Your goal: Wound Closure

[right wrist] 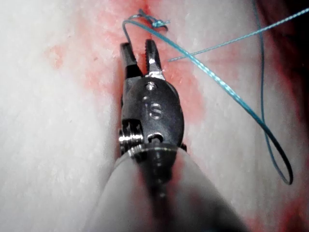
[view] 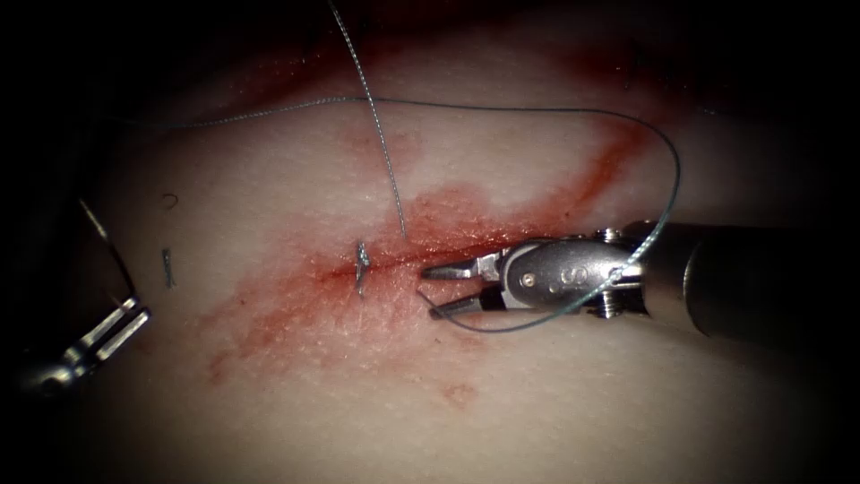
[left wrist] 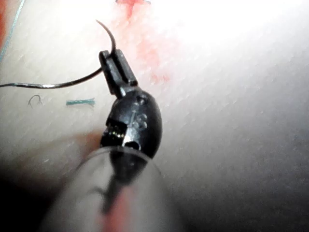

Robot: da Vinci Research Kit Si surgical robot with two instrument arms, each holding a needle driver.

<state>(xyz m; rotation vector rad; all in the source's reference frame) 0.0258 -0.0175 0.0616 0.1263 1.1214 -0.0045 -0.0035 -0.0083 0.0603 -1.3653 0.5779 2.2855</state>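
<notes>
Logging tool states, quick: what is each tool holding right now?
Left tool: shut on the needle, off the tissue.
Right tool: open, holding nothing, by the cut.

A short cut end of thread (view: pixel 167 267) lies at nine o'clock in the endoscope view; a tiny curled snippet (view: pixel 169 201) sits near it, toward twelve o'clock.

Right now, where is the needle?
The needle is off the tissue's cut, far left in the endoscope view, held in the left tool near its pointed end.
</notes>
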